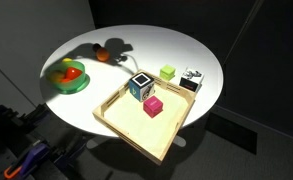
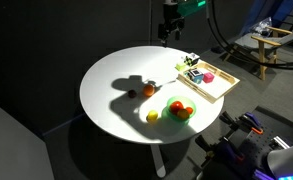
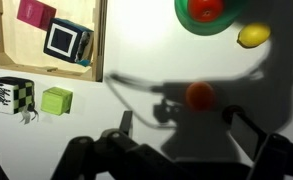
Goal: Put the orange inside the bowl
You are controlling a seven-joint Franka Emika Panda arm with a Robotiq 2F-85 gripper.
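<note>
Tabletop, round and white [image 1: 171, 45], carries everything in both exterior views. A square wooden tray [image 1: 136, 125] sits at one edge of it, with a pink cube [image 1: 152, 106] and a black-and-white patterned cube [image 1: 139, 86] inside. Just outside the tray, on the table, stand a lime-green cube [image 1: 167, 72] and a zebra-striped cube [image 1: 191, 80].

The shallow round green bowl [image 1: 72, 87] rests on the table a short way from the tray, with a redder round fruit [image 1: 75, 72] in it. A small yellow fruit [image 2: 153, 116] lies on the table just beside the bowl's rim.

The black Robotiq gripper [image 3: 181, 125] hangs well above the table; in an exterior view it shows high over the far edge [image 2: 169, 32]. In the wrist view its fingers [image 3: 125, 124] are spread wide with nothing between them.

The small bright orange [image 3: 198, 95] lies on the bare table inside the gripper's shadow, near the bowl but outside it, as the exterior views [image 2: 148, 90] also show.
</note>
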